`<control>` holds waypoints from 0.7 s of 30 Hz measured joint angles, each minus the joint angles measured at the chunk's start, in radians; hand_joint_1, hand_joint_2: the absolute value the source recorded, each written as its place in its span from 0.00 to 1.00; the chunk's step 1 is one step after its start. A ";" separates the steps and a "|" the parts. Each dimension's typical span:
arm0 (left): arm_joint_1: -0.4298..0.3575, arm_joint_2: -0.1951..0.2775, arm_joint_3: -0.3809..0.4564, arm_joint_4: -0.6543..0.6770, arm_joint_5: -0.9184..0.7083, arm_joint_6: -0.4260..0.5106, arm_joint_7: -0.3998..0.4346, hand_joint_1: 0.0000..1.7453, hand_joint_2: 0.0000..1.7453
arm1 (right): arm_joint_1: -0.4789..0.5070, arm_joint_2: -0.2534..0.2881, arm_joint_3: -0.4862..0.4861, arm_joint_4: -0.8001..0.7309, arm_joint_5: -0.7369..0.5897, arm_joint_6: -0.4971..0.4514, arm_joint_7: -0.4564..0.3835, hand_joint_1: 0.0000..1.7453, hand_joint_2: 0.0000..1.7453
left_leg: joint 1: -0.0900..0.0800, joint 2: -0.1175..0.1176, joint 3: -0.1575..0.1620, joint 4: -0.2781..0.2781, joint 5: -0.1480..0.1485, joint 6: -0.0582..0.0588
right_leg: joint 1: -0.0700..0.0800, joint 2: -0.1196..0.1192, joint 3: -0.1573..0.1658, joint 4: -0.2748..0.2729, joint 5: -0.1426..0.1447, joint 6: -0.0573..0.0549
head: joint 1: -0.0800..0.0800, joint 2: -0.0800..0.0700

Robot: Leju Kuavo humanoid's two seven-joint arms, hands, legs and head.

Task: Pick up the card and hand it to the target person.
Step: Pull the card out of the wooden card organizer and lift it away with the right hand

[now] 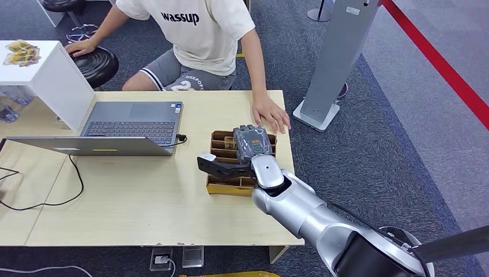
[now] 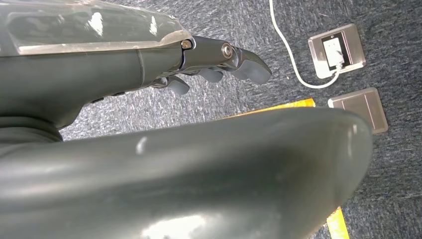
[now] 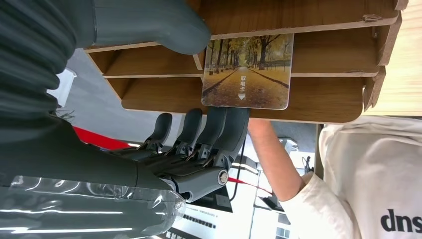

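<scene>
Over the wooden slotted box (image 1: 226,186) near the table's (image 1: 144,202) right edge, my right hand (image 1: 239,156) hangs with its thumb on one side of the rack and its fingers on the other. From my wrist camera the thumb (image 3: 149,25) and the dark fingers (image 3: 219,127) stand apart, with the box's partitions between them; they bracket the card (image 3: 247,71) but I cannot tell whether any fingertip actually touches it. Nothing is clamped in that hand. The card stands in one of the slots, printed with a tree-lined autumn path, a line of small characters and an arrow.

My head view shows part of the card just left of my own hand; it gives the layout too: the person (image 1: 196,40) in a cream T-shirt sitting across the table, one hand (image 1: 270,113) flat on the tabletop just beyond the box, and an open laptop (image 1: 109,130) to my left. The wrist view adds the person's forearm and shirt past the box's far wall.

My left hand (image 2: 209,62) hangs low above grey carpet, its fingers loosely curled and holding nothing, near a floor socket (image 2: 336,51) with a white cable (image 2: 288,55) plugged in.
</scene>
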 joint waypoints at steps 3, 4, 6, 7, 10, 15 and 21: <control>0.000 0.000 0.000 0.000 0.000 0.000 -0.001 0.00 0.00 | 0.000 0.000 0.000 0.001 0.001 0.000 0.001 0.55 1.00 | 0.000 0.000 0.000 0.000 0.000 0.000 | 0.000 0.000 0.000 0.000 0.000 0.000 | 0.000 0.000; 0.000 0.000 0.000 0.000 0.000 0.000 -0.002 0.00 0.00 | 0.000 0.000 0.000 0.001 0.001 -0.001 0.001 0.55 1.00 | 0.000 0.000 0.000 0.000 0.000 0.000 | 0.000 0.000 0.000 0.000 0.000 0.000 | 0.000 0.000; 0.000 0.000 0.000 0.000 0.000 0.000 -0.002 0.00 0.00 | 0.000 0.000 0.000 0.001 0.001 -0.002 0.002 0.55 1.00 | 0.000 0.000 0.000 0.000 0.000 0.000 | 0.000 0.000 0.000 0.000 0.000 0.000 | 0.000 0.000; 0.000 0.000 0.000 0.000 0.000 0.000 -0.002 0.00 0.00 | 0.000 0.000 0.000 0.001 0.002 -0.002 0.002 0.55 1.00 | 0.000 0.000 0.000 0.000 0.000 0.000 | 0.000 0.000 0.000 0.000 0.000 0.000 | 0.000 0.000; 0.000 0.000 0.000 0.000 0.000 0.000 -0.002 0.00 0.00 | 0.000 0.000 0.000 0.001 0.004 -0.003 0.002 0.55 1.00 | 0.000 0.000 0.000 0.000 0.000 0.000 | 0.000 0.000 0.000 0.000 0.000 0.000 | 0.000 0.000; 0.000 0.000 0.000 0.000 0.000 0.001 -0.003 0.00 0.00 | 0.000 0.000 0.000 0.001 0.004 -0.003 0.002 0.56 1.00 | 0.000 0.000 0.000 0.000 0.000 0.000 | 0.000 0.000 0.000 0.000 0.000 0.000 | 0.000 0.000; 0.000 0.000 0.000 0.000 0.000 0.002 -0.001 0.00 0.00 | 0.000 0.006 0.000 0.002 0.005 -0.003 0.001 0.68 1.00 | 0.000 0.000 0.000 0.000 0.000 0.000 | 0.000 0.000 0.000 0.000 0.000 0.000 | 0.000 0.000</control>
